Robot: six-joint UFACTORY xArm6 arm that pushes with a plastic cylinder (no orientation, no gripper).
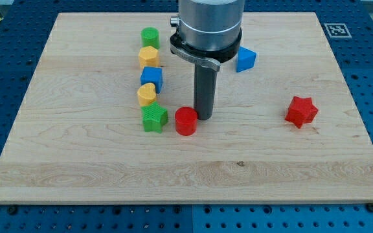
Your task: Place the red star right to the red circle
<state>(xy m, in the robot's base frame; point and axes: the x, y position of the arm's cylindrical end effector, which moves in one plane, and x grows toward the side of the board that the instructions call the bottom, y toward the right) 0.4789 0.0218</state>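
Observation:
The red star point(301, 111) lies at the view's right on the wooden board. The red circle point(186, 120) sits near the board's middle, far to the star's left. My tip point(204, 117) stands just right of the red circle, close to its upper right edge; I cannot tell whether it touches. The tip is far left of the red star.
A column at the view's left holds a green circle point(150, 37), a yellow hexagon point(149, 57), a blue square point(152, 78), a yellow heart point(146, 95) and a green star point(154, 118). A blue triangle point(245, 59) lies right of the arm.

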